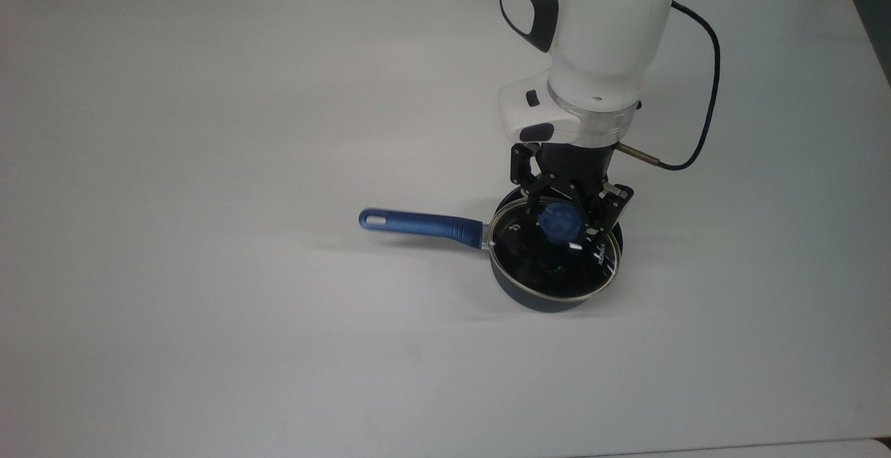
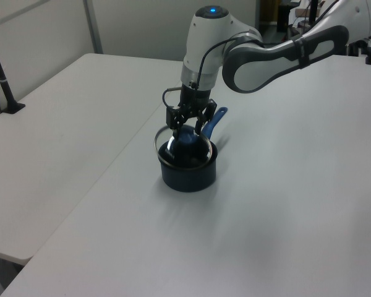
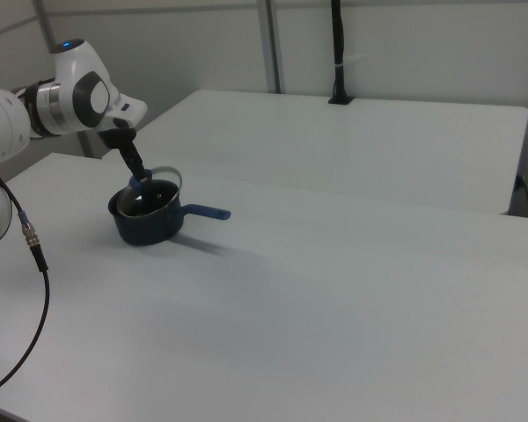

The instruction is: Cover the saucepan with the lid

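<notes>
The saucepan [image 1: 553,273] stands on the white table [image 1: 209,166], toward the top view's lower right, its long blue handle [image 1: 418,224] lying nearly level and pointing to the top view's left. The lid [image 1: 557,256] is at the pan's mouth but not seated flat — in the right view it is tilted, one edge of its steel rim lifted above the pan's rim [image 3: 163,176] on the side toward the handle. The gripper [image 1: 560,218] comes straight down from the white arm [image 1: 592,33] and its fingers are clamped on the lid's blue knob [image 1: 558,220], one finger on either side of it. In the left view the gripper [image 2: 187,127] and the arm's wrist stand in front of part of the handle, which shows just behind them. A dark cable [image 1: 706,96] loops off the wrist on the top view's right, well clear of the pan. A black post [image 3: 337,53] stands at the far edge of a second table in the right view — well apart from everything else.
</notes>
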Controlling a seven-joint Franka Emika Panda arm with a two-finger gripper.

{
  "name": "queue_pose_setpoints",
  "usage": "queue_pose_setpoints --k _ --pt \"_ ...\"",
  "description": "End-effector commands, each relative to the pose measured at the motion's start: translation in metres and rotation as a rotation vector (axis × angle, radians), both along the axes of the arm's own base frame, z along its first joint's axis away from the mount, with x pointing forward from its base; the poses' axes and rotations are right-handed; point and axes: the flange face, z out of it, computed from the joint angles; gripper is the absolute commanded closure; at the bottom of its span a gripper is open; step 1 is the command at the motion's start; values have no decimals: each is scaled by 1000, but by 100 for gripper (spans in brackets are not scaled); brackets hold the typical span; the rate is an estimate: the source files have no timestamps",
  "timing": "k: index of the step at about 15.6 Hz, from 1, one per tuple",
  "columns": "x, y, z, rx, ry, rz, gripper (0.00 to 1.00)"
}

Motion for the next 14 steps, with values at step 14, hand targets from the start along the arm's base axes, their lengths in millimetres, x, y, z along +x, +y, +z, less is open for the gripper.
queue_pose_setpoints --k 14 --pt "-80 -147 139 -75 346 107 0"
